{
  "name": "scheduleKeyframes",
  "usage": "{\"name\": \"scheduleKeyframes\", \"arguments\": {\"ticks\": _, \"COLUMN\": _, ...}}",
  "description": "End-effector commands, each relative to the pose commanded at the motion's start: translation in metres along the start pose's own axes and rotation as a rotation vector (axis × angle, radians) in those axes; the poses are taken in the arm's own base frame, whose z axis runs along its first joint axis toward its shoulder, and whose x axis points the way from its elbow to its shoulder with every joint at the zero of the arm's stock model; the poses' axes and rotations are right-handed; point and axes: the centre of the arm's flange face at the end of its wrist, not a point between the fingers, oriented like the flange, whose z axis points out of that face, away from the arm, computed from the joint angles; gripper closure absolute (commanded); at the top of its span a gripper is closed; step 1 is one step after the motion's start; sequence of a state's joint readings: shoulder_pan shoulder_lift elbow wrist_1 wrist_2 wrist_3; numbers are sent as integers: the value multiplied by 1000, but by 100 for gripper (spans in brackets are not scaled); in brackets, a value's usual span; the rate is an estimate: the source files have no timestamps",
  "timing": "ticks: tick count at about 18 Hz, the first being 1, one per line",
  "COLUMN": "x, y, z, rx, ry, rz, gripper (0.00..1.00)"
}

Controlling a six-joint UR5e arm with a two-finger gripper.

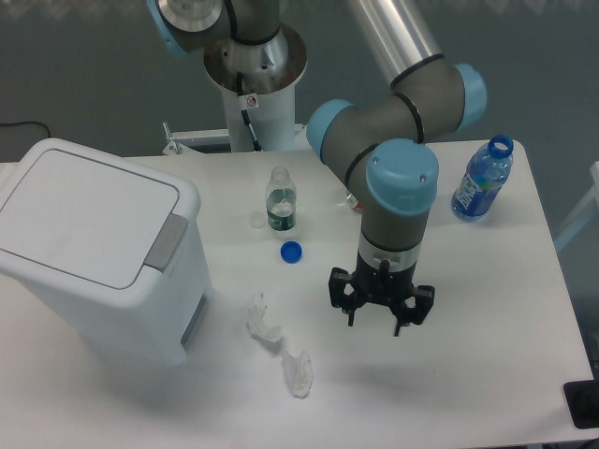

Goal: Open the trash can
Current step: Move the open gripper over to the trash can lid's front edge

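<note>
The trash can (98, 245) sits at the left of the frame on the white surface (487, 355), lid down. The gripper (379, 304) hangs right of centre, fingers apart and empty. Between them lie two crumpled tissues (281, 348), a blue cap (291, 251) and a small clear bottle (280, 200). A blue bottle (481, 180) stands at upper right.

Bare tabletop (487, 309) lies open from 3 to 6 o'clock of the gripper (379, 313). Toward the trash can (98, 248) at 9 o'clock, two crumpled tissues (279, 348) sit low in the way, with a blue cap (291, 251) and a small uncapped bottle (281, 200) at 10 to 11 o'clock. A blue bottle (482, 180) stands well apart at 2 o'clock.
</note>
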State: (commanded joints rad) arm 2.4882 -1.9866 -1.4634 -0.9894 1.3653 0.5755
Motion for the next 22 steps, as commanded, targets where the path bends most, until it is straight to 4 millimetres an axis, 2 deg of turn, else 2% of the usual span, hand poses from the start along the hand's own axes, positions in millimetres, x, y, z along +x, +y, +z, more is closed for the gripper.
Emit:
{"name": "scheduleKeyframes", "arguments": {"ticks": 1, "x": 9, "y": -3, "z": -7, "rx": 12, "ry": 3, "rz": -3, "gripper": 100}}
{"name": "scheduleKeyframes", "arguments": {"ticks": 3, "x": 28, "y": -11, "z": -18, "rx": 35, "ry": 14, "rz": -17, "gripper": 100}}
{"name": "scheduleKeyframes", "arguments": {"ticks": 6, "x": 53, "y": -19, "z": -49, "rx": 96, "ry": 42, "rz": -55, "gripper": 100}}
{"name": "scheduleKeyframes", "arguments": {"ticks": 10, "x": 90, "y": -26, "z": -80, "rx": 154, "ry": 92, "rz": -62, "gripper": 100}}
{"name": "scheduleKeyframes", "arguments": {"ticks": 14, "x": 116, "y": -22, "z": -99, "rx": 160, "ry": 140, "rz": -71, "gripper": 100}}
{"name": "scheduleKeyframes", "arguments": {"ticks": 22, "x": 164, "y": -3, "z": -159, "rx": 198, "ry": 259, "rz": -59, "gripper": 100}}
